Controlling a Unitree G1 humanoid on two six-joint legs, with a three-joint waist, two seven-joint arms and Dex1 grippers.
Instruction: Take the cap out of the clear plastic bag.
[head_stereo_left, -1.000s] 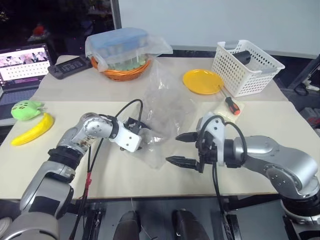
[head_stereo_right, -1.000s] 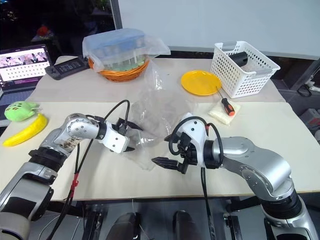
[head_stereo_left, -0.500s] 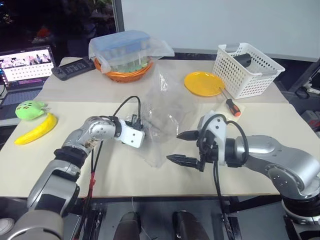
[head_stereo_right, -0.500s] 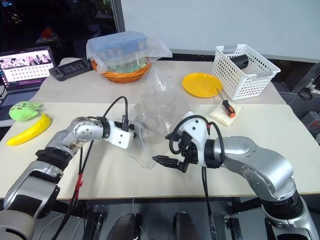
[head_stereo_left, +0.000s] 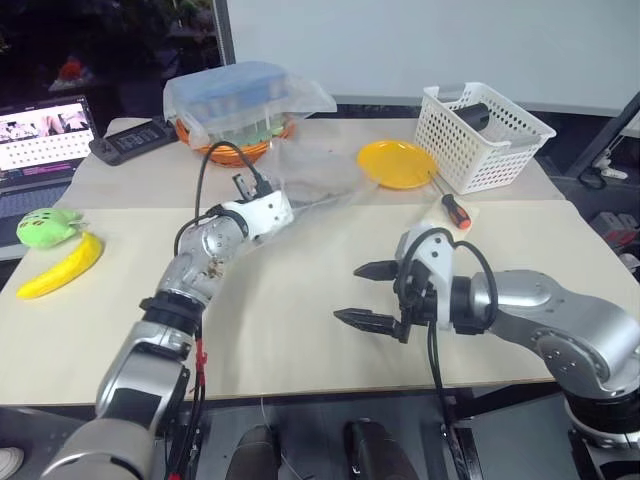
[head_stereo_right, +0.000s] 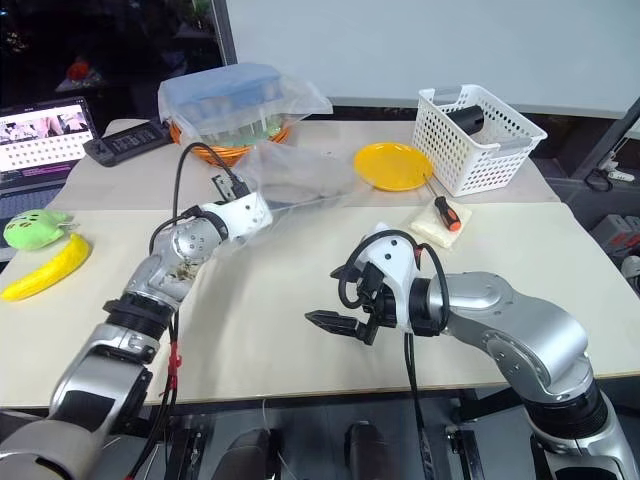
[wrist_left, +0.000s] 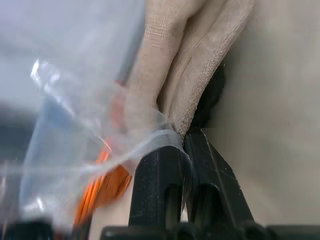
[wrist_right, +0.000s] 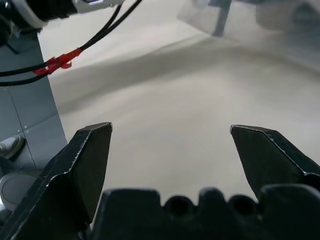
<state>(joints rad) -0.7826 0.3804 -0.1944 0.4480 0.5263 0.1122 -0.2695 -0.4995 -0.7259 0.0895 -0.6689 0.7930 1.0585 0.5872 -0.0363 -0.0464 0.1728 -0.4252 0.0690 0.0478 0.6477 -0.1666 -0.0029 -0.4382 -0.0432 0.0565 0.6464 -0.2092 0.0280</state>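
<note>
We find the left gripper (wrist_left: 186, 145) with its two black fingers pressed together, pinching both the clear plastic bag (head_stereo_right: 300, 172) and a fold of the cap (wrist_left: 185, 60); in the left wrist view the beige fabric and the film are clamped between the fingertips. In the head views the bag hangs stretched from that gripper, lifted above the table (head_stereo_left: 300, 320), in front of the orange basket (head_stereo_left: 232, 140) with the blue-lidded tub (head_stereo_left: 235, 85) under its plastic wrap. The cap itself we can make out in the left wrist view; whether it is inside the film or partly out, we cannot tell.

The right gripper (head_stereo_left: 362, 293) stands with its fingers spread wide and holds nothing, above bare table, well apart from the bag.

Also noted: yellow plate (head_stereo_left: 398, 163), white basket (head_stereo_left: 480, 135), screwdriver (head_stereo_left: 455, 207), banana (head_stereo_left: 55, 270), green plush toy (head_stereo_left: 42, 226), laptop (head_stereo_left: 40, 140). We find no legible brand, label or writing; the laptop screen text is too small to read
</note>
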